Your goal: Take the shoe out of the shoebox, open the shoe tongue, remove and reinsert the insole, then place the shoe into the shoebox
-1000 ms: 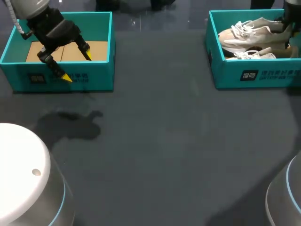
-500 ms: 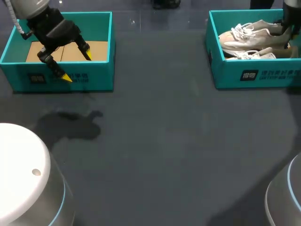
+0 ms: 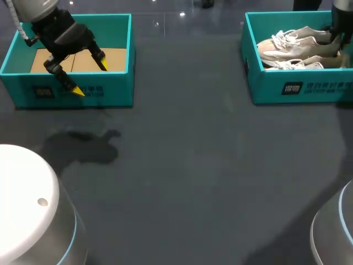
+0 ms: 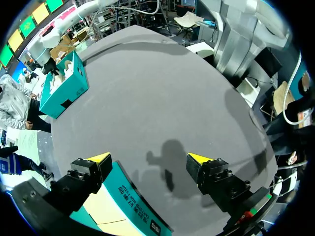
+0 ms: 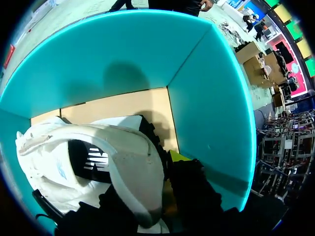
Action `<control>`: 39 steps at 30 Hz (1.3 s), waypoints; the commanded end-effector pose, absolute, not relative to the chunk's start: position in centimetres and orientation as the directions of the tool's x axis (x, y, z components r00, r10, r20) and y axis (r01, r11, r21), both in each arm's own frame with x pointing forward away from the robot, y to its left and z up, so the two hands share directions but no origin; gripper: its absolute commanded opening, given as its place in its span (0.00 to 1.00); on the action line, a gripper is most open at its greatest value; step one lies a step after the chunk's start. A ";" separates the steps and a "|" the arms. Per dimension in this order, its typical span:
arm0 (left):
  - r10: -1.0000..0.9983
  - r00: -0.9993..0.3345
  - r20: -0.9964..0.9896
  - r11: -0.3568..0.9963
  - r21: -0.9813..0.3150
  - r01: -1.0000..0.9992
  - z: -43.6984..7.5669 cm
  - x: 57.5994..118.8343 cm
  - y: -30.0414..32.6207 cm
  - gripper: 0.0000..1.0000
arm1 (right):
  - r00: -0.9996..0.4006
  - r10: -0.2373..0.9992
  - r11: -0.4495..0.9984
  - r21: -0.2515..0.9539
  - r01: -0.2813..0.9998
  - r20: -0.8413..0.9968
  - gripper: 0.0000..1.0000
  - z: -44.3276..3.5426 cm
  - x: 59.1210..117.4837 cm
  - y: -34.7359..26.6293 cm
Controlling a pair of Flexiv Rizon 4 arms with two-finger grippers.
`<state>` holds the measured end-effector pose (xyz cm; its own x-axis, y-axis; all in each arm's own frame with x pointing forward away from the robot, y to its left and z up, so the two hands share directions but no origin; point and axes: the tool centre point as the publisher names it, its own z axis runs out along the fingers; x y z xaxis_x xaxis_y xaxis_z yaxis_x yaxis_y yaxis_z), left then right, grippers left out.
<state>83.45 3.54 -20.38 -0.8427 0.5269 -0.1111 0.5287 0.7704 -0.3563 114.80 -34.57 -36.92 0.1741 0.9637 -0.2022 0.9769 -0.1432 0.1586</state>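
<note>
Just inside the smooth teal cardboard shoebox [image 3: 287, 88], the right gripper [image 5: 157, 184] pinches the padded heel of a pale beige mesh shoe [image 3: 298, 44] with white laces. Well apart, the left gripper [image 3: 91, 78] hangs with jaws spread, high above a second teal box [image 3: 110, 94].

**Print on both boxes, none of it legible to us**

We see a white logo and a row of characters on the front wall of the shoebox [image 3: 309, 87], and darker print on the front wall of the other box [image 3: 55, 91]. A white striped mark sits inside the shoe [image 5: 123, 157]. We can read none of it.
</note>
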 end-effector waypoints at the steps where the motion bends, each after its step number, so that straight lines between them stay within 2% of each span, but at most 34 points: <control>1: 0.528 -0.842 -0.110 0.771 -0.355 0.529 -20.4 83.5 3.6 1.00 | 0.172 0.964 -0.144 0.144 0.979 -0.204 0.00 -37.2 115.7 -34.5; 12: 0.528 -0.842 -0.110 0.771 -0.355 0.529 -20.4 83.5 3.6 1.00 | 0.168 0.965 -0.147 0.114 0.983 -0.202 0.01 -38.1 116.1 -34.6; 15: 0.528 -0.842 -0.110 0.771 -0.355 0.529 -20.4 83.5 3.6 1.00 | 0.169 0.965 -0.149 0.112 0.983 -0.201 0.14 -38.2 116.1 -34.6; 18: 0.528 -0.842 -0.110 0.771 -0.355 0.529 -20.4 83.5 3.6 1.00 | 0.171 0.965 -0.151 0.113 0.982 -0.198 0.19 -38.1 116.1 -34.7; 39: 0.528 -0.842 -0.110 0.771 -0.355 0.529 -20.4 83.5 3.6 1.00 | 0.166 0.968 -0.145 0.123 0.982 -0.186 0.45 -37.0 116.0 -34.1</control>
<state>83.45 3.54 -20.38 -0.8427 0.5269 -0.1111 0.5287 0.7704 -0.3563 116.06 -34.23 -37.35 0.1667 0.9688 -0.1834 0.9814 -0.1451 0.1258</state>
